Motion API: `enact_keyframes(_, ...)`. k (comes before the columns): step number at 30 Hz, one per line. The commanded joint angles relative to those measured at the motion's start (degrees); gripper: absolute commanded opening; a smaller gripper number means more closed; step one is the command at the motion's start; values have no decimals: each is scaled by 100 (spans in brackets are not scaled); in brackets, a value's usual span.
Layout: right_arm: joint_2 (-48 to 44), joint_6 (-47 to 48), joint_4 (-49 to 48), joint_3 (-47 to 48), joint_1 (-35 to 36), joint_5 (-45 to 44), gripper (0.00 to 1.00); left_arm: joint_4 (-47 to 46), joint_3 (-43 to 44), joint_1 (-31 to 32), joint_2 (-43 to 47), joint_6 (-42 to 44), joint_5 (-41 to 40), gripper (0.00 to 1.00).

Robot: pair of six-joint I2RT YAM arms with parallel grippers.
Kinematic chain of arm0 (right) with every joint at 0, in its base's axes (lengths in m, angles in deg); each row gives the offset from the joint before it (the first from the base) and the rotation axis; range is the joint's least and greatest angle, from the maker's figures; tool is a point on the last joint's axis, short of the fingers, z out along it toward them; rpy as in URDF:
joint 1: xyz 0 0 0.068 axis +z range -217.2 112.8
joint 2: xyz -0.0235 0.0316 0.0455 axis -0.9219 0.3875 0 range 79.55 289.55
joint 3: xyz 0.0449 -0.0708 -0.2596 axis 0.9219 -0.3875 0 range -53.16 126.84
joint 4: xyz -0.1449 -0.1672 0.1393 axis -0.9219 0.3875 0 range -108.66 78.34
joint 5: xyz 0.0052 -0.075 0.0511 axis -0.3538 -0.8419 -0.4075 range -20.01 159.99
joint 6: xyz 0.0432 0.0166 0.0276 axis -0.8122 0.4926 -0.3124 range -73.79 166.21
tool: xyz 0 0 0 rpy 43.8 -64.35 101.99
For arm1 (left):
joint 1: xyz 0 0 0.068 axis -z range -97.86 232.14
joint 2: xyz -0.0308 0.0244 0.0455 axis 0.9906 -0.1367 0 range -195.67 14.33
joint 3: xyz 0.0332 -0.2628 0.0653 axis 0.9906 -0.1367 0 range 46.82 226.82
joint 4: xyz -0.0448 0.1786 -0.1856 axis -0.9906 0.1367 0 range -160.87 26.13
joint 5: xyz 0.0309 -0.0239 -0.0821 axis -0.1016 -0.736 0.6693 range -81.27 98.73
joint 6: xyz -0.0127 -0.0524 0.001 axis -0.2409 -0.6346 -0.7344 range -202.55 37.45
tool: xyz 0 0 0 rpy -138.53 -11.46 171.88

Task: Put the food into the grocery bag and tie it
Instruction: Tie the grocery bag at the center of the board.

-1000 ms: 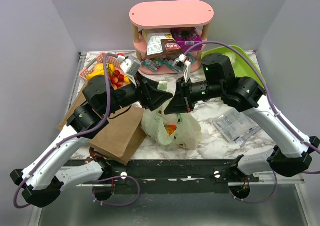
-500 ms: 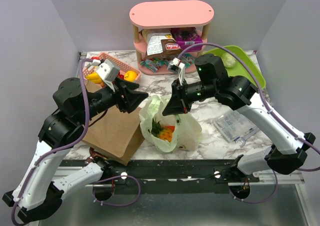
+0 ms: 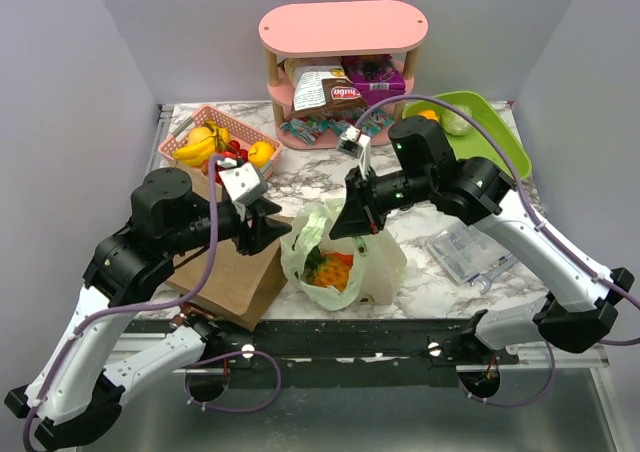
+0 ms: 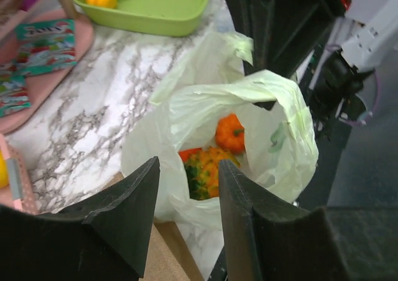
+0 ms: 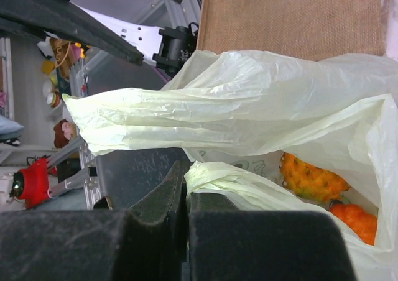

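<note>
On marble table [image 3: 300, 167], grocery bag [image 3: 385, 262], grey walls [image 3: 180, 32]

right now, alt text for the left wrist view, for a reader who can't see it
The left tool, fingers open, frames a pale-green grocery bag on a marble table, its mouth showing orange and red food inside. The right tool pinches the bag's far rim, and a green tray sits beyond.

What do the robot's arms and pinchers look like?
Both arms, the left arm and right arm, have white tube-like links with chunky black joints. A purple cable loops along each one. The left gripper and right gripper have two flat black wedge-shaped fingers, with a small white camera box behind them.
</note>
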Motion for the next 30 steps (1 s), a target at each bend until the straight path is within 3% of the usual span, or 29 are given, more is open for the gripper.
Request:
enact_keyframes(1,-285,-112,91,-196,25,30,1,555,98,-26,-280,613,1143,41)
enact_keyframes(6,-440,-163,91,-301,25,-71,1,838,296,-30,-739,759,2266,38)
enact_keyframes(14,-554,-161,165,-321,25,82,1,1104,342,-18,-1259,1029,3780,42)
enact_keyframes(19,-630,-150,175,-322,27,117,1,1010,237,47,-1444,955,4268,45)
enact_keyframes(30,-681,-182,175,-396,25,35,1,-1075,-621,184,-1263,-433,5044,58)
